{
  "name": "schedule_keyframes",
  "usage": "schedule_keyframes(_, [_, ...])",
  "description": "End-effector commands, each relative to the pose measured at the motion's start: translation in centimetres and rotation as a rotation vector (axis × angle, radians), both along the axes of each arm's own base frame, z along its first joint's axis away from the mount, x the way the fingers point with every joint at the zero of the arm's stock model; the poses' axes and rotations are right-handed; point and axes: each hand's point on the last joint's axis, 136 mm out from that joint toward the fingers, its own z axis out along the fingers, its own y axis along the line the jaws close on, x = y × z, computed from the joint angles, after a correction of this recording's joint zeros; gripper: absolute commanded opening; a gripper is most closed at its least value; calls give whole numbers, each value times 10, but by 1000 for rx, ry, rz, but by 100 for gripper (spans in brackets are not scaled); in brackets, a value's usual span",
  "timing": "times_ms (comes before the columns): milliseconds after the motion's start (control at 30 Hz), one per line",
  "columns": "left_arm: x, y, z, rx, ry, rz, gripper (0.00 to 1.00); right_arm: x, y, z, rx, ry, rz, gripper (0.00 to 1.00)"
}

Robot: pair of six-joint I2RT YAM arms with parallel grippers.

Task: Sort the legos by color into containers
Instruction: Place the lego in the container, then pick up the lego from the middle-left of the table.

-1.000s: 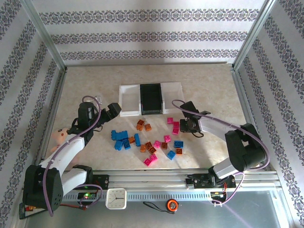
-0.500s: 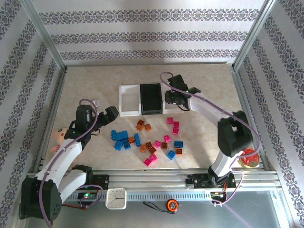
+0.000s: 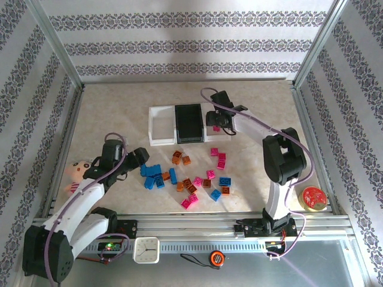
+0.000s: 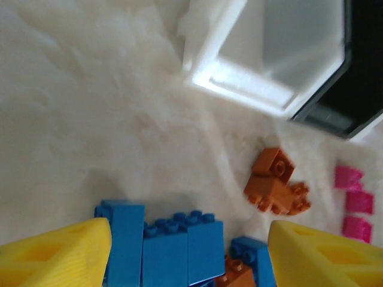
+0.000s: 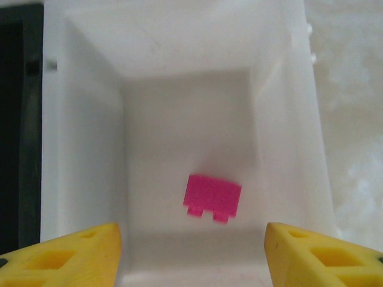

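Pink on white: we've got one pink brick (image 5: 212, 196) lying loose on the floor of the right white bin (image 5: 90, 149). The right gripper (image 5: 191, 257) hangs over it, yellow fingers (image 5: 60, 254) spread wide and touching nothing.

From above, that bin sits at 3 o'clock of the black bin (image 3: 189, 124). The left white bin (image 3: 151, 127) is at 9 o'clock of it, all three joined in a row.

At 6 o'clock from the row, loose bricks are scattered on the table (image 3: 119, 107). We see blue bricks (image 3: 154, 174) bunched at the 9 o'clock end, orange-brown bricks (image 3: 181, 158) in the middle and pink bricks (image 3: 218, 156) toward 3 o'clock.

The left gripper (image 3: 142, 158) sits at 10 o'clock of the blue bunch, jaws apart and holding nothing. Its wrist view frames the blue bricks between its fingers.

A doll (image 3: 78, 170) lies at 9 o'clock of that gripper. A red tin (image 3: 313, 198) sits at 4 o'clock of the scatter.
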Motion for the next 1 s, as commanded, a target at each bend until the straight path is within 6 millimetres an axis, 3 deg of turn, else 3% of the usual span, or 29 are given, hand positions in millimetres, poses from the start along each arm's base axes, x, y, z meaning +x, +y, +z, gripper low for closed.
schedule_keyframes(0, [-5,3,-29,62,71,9,59,-13,5,19,57,-44,4,65])
schedule_keyframes(133, [1,11,-51,123,137,45,46,-30,8,25,73,-57,29,64])
schedule_keyframes(233, [5,12,-60,139,154,58,42,-42,8,34,84,-78,44,64])
schedule_keyframes(467, [-1,11,-76,130,205,60,30,-60,0,44,100,-109,41,64])
schedule_keyframes(567, [-6,11,-73,126,206,57,25,-62,-7,45,99,-116,24,64])
schedule_keyframes(633, [-6,14,-63,135,189,59,23,-64,-11,44,103,-117,13,64])
schedule_keyframes(733, [2,15,-32,147,119,53,22,-66,-14,44,113,-121,6,64])
schedule_keyframes(867, [33,6,26,131,-18,30,22,-74,-17,41,117,-115,-1,64])
schedule_keyframes(967, [62,-9,50,103,-67,0,22,-81,-20,35,120,-104,-4,64])
